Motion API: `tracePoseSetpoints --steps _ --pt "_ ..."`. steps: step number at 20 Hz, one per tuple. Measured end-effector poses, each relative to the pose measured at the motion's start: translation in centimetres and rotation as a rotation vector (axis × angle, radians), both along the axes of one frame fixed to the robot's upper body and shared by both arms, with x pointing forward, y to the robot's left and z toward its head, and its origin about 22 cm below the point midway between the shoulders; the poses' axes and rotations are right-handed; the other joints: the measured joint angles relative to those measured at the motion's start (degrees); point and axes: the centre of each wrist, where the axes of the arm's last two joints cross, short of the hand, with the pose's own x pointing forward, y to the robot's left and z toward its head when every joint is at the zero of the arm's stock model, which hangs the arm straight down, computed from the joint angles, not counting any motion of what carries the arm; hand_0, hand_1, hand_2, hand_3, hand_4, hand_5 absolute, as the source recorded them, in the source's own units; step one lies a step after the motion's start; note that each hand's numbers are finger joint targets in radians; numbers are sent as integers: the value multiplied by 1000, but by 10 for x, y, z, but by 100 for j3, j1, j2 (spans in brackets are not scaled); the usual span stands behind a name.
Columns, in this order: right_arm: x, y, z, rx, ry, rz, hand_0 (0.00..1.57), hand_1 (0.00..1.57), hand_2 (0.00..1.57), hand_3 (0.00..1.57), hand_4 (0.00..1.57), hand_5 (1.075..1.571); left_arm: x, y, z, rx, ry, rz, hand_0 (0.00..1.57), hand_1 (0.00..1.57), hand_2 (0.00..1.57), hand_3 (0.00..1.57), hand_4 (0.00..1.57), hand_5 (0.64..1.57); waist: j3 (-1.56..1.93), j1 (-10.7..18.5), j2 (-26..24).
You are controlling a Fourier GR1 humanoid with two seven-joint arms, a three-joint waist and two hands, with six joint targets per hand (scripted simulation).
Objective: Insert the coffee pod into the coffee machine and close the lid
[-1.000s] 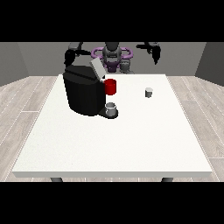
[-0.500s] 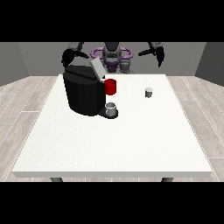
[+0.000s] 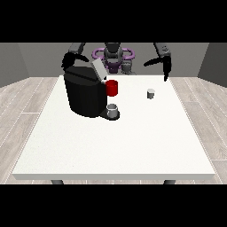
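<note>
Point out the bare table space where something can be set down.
Bare: the whole near half of the table, and the strip between the red part and the coffee pod. Crowded: the far corner at the view's left, around the coffee machine and cup.

A humanoid robot (image 3: 113, 56) is showing a dark grey lower torso ringed by purple hoops at its hips. Its arms are wearing grey upper casings, each ending in black: a hand at the view's left (image 3: 67, 60) and another at the view's right (image 3: 166, 68).
</note>
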Motion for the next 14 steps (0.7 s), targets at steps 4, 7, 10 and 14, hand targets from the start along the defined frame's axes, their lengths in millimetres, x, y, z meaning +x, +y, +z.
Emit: tracePoseSetpoints --steps 4,7,10,14 --pt "4 7 3 -9 -3 15 0 0 0 0 358 1571 10 12 -10 13 47 30 0 0 0 0 0 1571 -1 -78 171" --pt "9 9 5 -15 6 14 0 0 0 0 372 1571 18 12 -16 42 78 35 0 0 0 0 0 1571 -3 -98 238" --pt "13 13 4 -22 32 2 0 0 0 0 389 1571 25 8 -22 75 109 32 0 0 0 0 0 1571 -2 -68 261" --pt "21 14 -2 -48 60 -8 0 0 0 0 422 1571 36 -2 -23 135 144 15 0 0 113 0 0 1571 -1 -3 325"
